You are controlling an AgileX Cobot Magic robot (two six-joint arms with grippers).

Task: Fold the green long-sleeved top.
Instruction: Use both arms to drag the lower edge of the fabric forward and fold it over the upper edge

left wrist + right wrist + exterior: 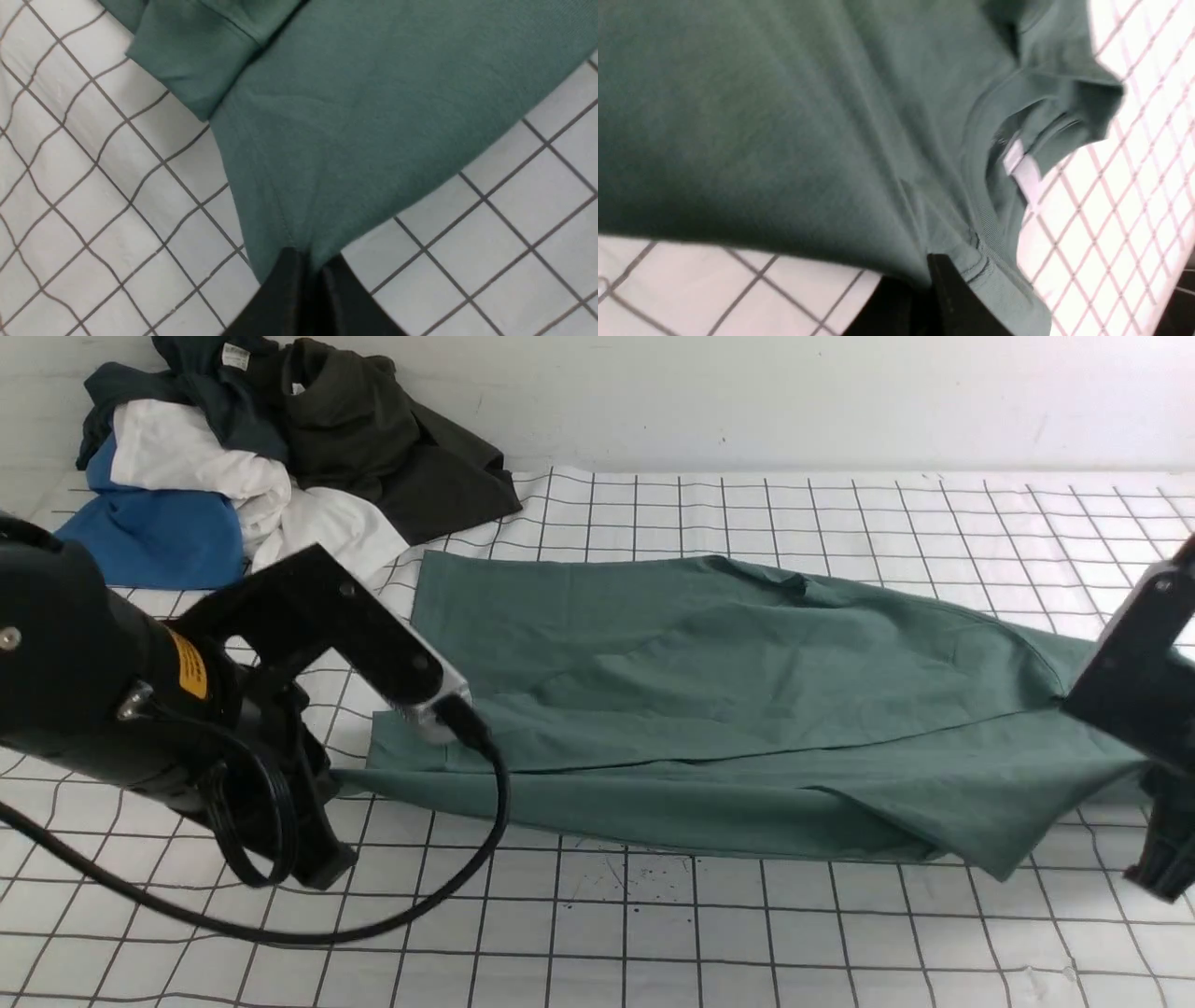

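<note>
The green long-sleeved top lies stretched across the gridded table, folded lengthwise with a sleeve laid over the body. My left gripper is shut on its near left corner, and the cloth pulls to a point at the jaws. In the left wrist view the top runs into the shut left gripper, with a sleeve cuff beside it. My right gripper at the right edge is shut on the top's other end. The right wrist view shows the right gripper pinching fabric beside the ribbed neck and a white label.
A heap of other clothes sits at the back left: blue, white, dark teal and very dark olive pieces. The white wall runs along the back of the table. The left arm's black cable loops over the near part of the table.
</note>
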